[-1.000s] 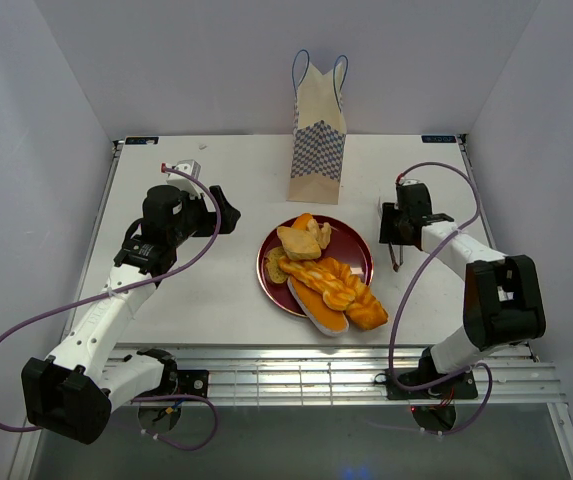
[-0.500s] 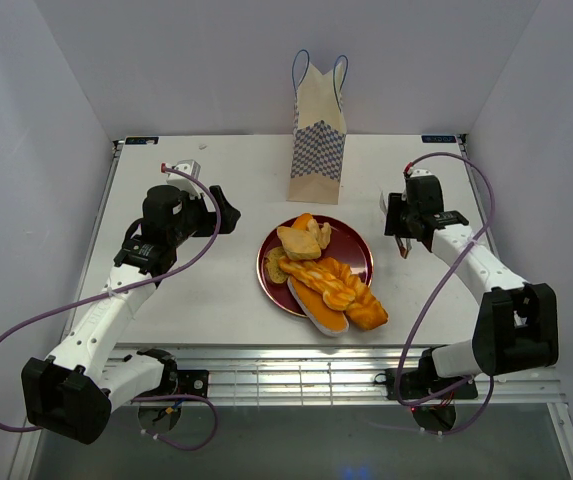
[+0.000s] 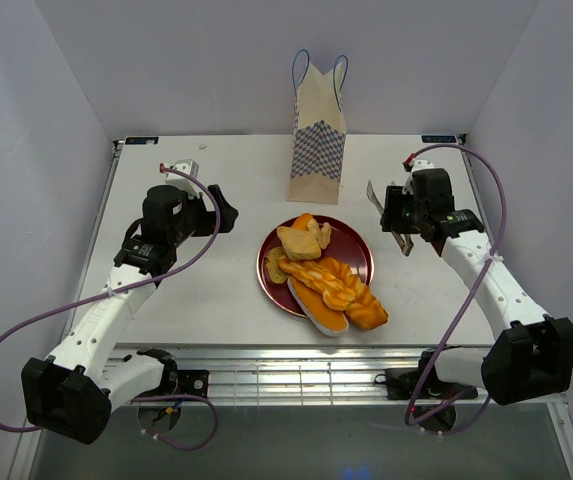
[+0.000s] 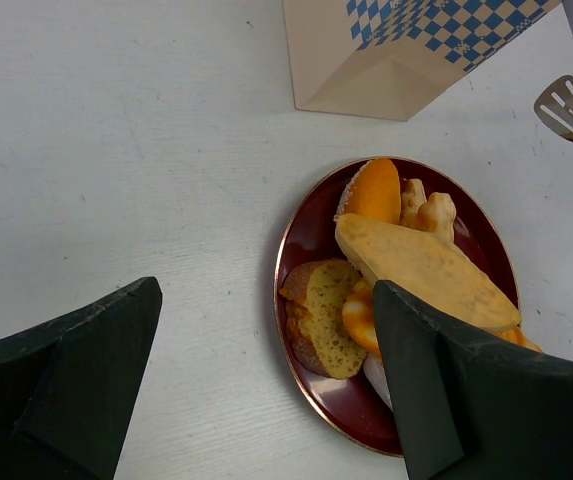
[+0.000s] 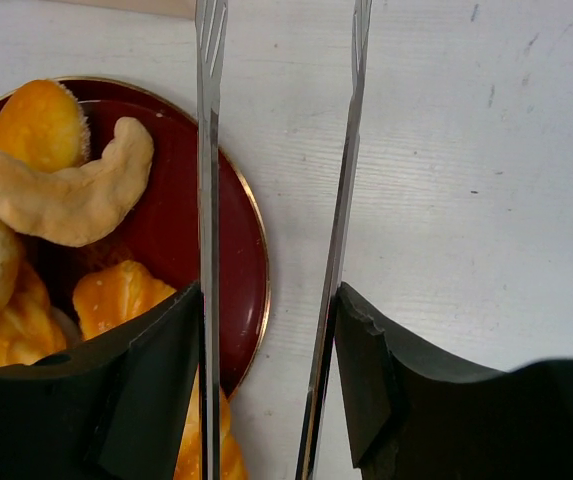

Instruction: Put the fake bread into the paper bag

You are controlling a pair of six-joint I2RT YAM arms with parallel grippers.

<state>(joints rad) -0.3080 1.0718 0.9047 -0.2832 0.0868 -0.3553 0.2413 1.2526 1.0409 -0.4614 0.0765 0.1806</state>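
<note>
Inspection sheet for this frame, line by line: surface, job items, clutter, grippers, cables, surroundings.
Surface: white table, a few faint scuffs, no spills seen.
Job's things: fake bread piled on a dark red plate, with the long pieces overhanging its near rim. The paper bag stands upright beyond the plate and apart from it.
Clutter: nothing seen.
Grippers: the left gripper is open and empty, left of the plate. The right gripper is half open, holding metal tongs, whose tips are spread, right of the plate.
Cables: purple cables loop off both arms, clear of the bread and the bag.
Surroundings: plain pale walls and a slatted rail at the near edge.
</note>
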